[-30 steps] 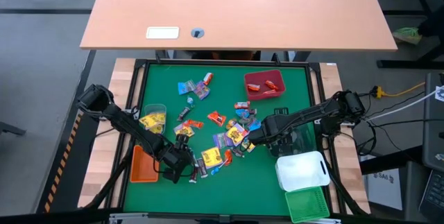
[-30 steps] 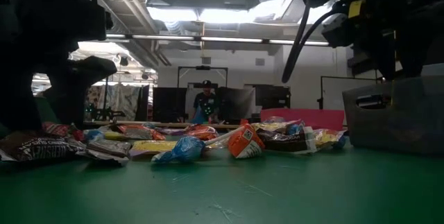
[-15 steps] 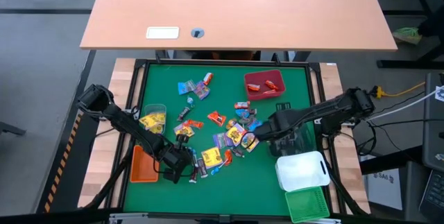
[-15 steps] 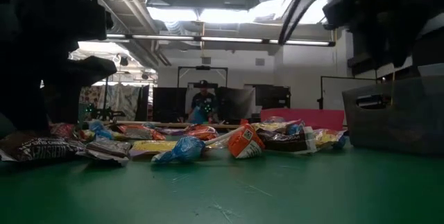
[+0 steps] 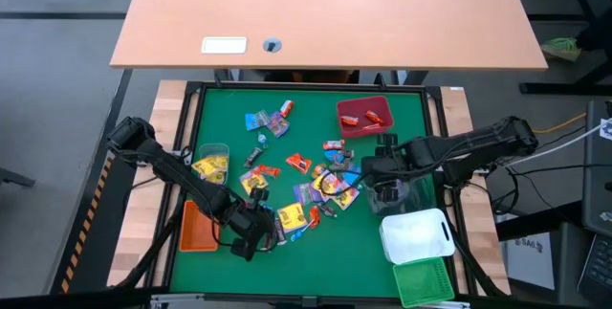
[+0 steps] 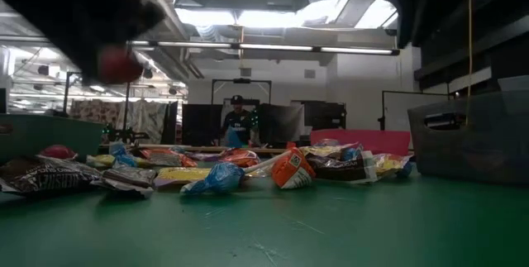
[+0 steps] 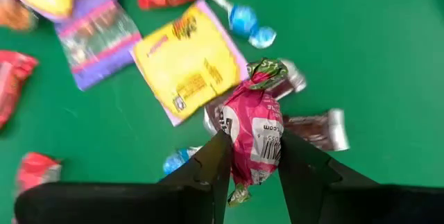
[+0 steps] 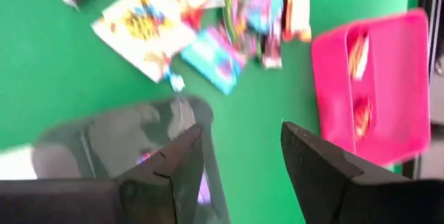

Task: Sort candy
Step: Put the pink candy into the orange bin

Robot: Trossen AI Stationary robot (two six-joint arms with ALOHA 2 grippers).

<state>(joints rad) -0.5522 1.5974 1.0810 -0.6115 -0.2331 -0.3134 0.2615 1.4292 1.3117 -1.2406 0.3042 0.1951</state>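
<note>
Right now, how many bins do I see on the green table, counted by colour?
red bin: 1
orange bin: 1
white bin: 1
green bin: 1
clear: 2 (left clear bin, right clear bin)
Total: 6

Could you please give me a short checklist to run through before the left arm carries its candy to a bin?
1. Left gripper shut on the pink candy: ok.
2. Candy lifted off the mat: ok, the low view shows it in the air.
3. Only one candy between the fingers: ok.
4. Orange bin beside the left gripper in reach: ok.
5. Right gripper open over the clear bin, away from the left: ok.
6. Which bin takes pink: cannot tell.
</note>
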